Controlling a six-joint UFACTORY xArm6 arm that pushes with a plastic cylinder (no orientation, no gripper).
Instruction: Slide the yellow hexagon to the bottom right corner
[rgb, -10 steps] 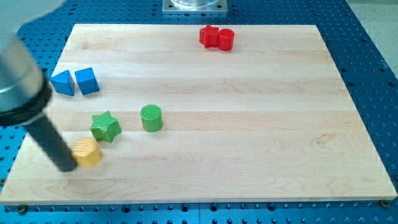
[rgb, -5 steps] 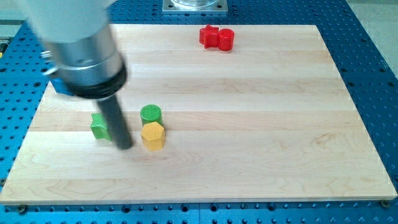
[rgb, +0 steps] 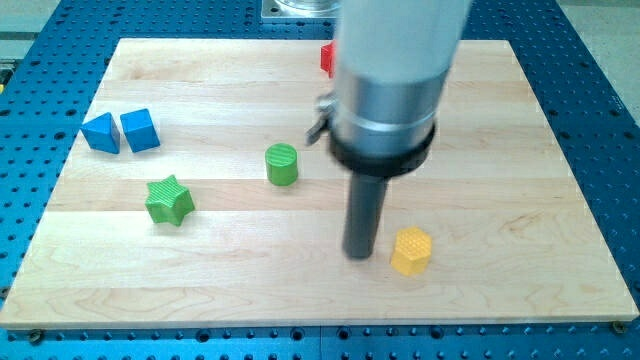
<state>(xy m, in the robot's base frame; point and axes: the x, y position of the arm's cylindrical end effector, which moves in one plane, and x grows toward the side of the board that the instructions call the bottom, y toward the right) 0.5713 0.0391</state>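
The yellow hexagon lies on the wooden board, right of centre and near the view's bottom. My tip stands just to the hexagon's left, a small gap apart. The arm's grey body rises above the tip and hides part of the board's top middle.
A green cylinder sits left of the arm. A green star lies further left. Two blue blocks sit near the left edge. A red block shows partly behind the arm at the top.
My tip has swept from the view's left to right of centre. The yellow hexagon moved right and slightly down. The green cylinder shifted up and right.
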